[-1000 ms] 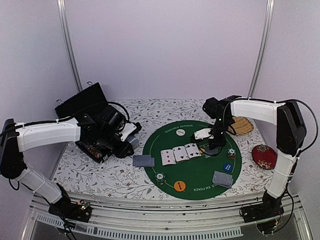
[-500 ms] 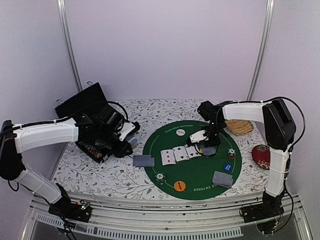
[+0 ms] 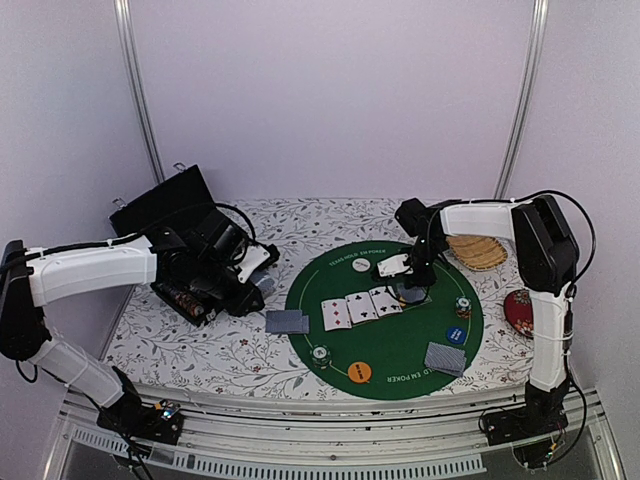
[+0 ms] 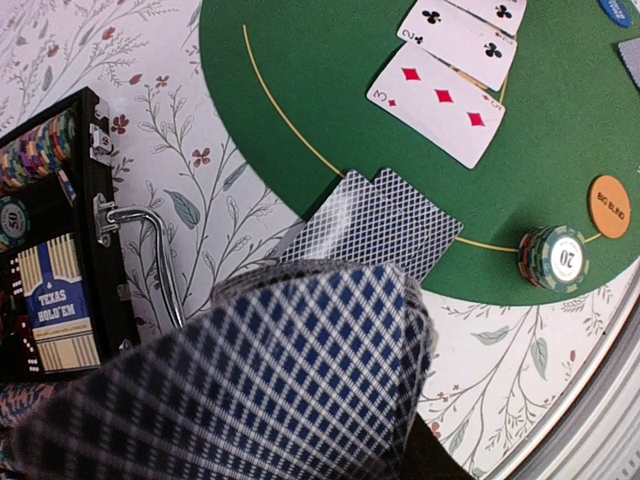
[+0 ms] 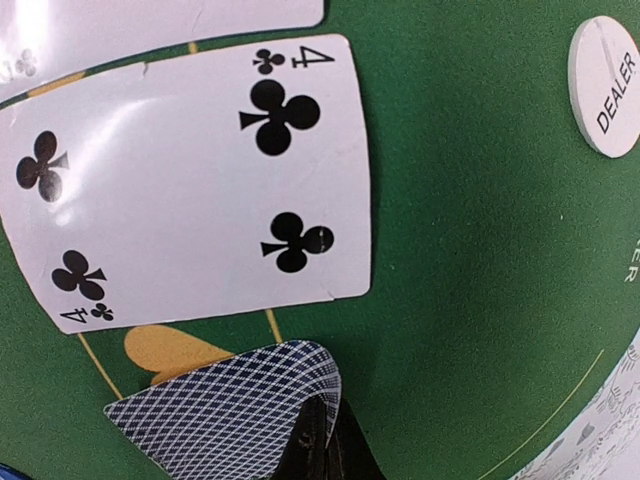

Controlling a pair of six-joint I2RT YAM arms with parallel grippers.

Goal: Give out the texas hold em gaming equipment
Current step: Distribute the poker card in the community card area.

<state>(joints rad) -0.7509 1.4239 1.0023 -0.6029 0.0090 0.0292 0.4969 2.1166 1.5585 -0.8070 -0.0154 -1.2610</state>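
A round green poker mat (image 3: 385,335) holds three face-up cards (image 3: 360,305), two small chip stacks (image 3: 320,355) (image 3: 463,306), a white dealer disc (image 3: 361,265), a blue disc (image 3: 456,336) and an orange disc (image 3: 360,372). Face-down pairs lie at the mat's left edge (image 3: 288,321) and front right (image 3: 445,358). My left gripper (image 3: 258,285) is shut on a checked-back deck (image 4: 270,390) that hides its fingers. My right gripper (image 5: 325,435) is shut on one face-down card (image 5: 225,410), low over the mat beside the 4 of clubs (image 5: 190,190).
An open black case (image 3: 185,225) with chips and a card box (image 4: 55,310) stands at the left. A tan woven mat (image 3: 478,250) and a red cushion (image 3: 527,312) lie at the right. The floral tablecloth (image 3: 200,345) surrounds the mat.
My right gripper has moved left with its card, from the mat's right part to just beside the face-up row. The left arm has barely moved.
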